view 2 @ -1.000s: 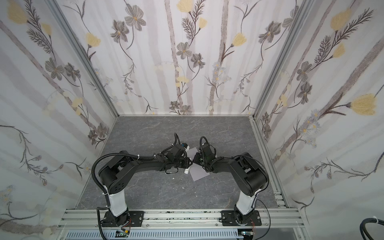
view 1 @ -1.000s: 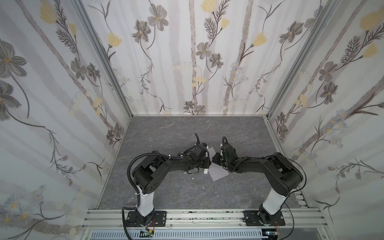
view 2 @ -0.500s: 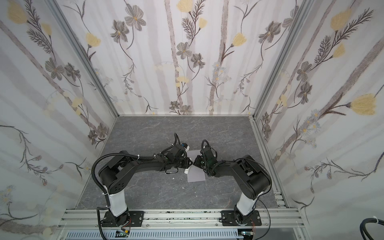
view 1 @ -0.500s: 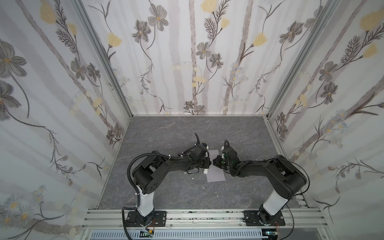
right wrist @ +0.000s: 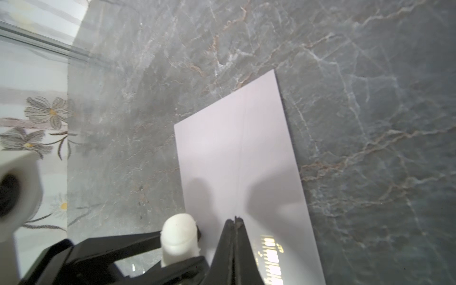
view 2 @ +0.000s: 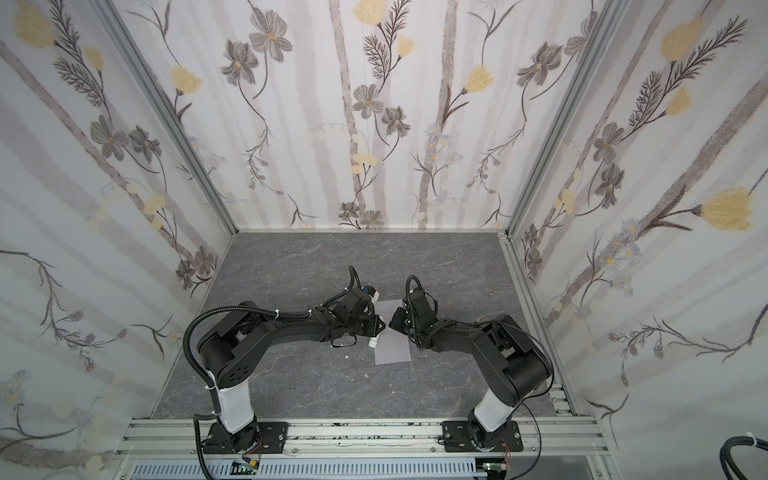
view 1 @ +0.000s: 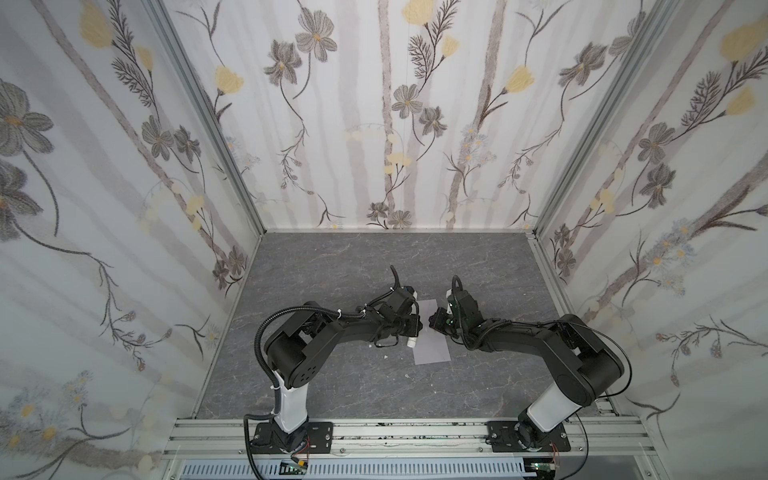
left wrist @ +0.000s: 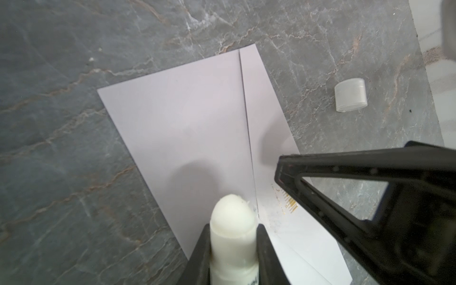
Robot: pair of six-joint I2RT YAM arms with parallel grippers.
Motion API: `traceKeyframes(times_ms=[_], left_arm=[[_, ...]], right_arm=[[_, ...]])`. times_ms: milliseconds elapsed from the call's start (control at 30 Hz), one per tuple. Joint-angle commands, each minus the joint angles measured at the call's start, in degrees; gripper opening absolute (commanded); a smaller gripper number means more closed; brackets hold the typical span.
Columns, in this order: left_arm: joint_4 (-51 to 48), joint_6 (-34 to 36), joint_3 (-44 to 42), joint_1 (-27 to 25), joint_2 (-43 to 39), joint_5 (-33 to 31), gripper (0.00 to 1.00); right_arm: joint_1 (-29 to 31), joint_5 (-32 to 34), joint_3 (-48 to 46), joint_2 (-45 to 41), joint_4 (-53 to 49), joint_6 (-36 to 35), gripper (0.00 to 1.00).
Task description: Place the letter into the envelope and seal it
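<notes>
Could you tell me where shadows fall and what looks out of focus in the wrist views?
Left wrist view: soft shadows on the envelope by the glue stick. Right wrist view: two soft shadows on the envelope, its gold print glares, a white object at the edge is blurred.

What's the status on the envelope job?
Left pincer gripping uncapped glue stick over envelope. Right pincer shut, tip over envelope. Letter out of sight. Cap loose beside envelope.

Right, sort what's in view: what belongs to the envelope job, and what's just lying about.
Job: envelope; glue stick, clamped in left pincer; right pincer, shut, at envelope. No letter visible.
Lying about: loose cap; white crumbs.
</notes>
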Motion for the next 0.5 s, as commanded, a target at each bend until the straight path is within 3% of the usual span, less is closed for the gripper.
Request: traceKeyframes(times_ms=[0, 467], left_arm=[[-7.0, 0.5, -0.3, 0.1, 0.4, -1.9, 0.0], [-7.1, 0.4, -0.5, 0.1, 0.8, -2.1, 0.0]], right_arm=[[0.0, -0.6, 1.0, 2.2, 2.6, -0.3, 0.0], [0.5, -1.1, -0.5, 2.0, 3.3, 0.8, 0.0]])
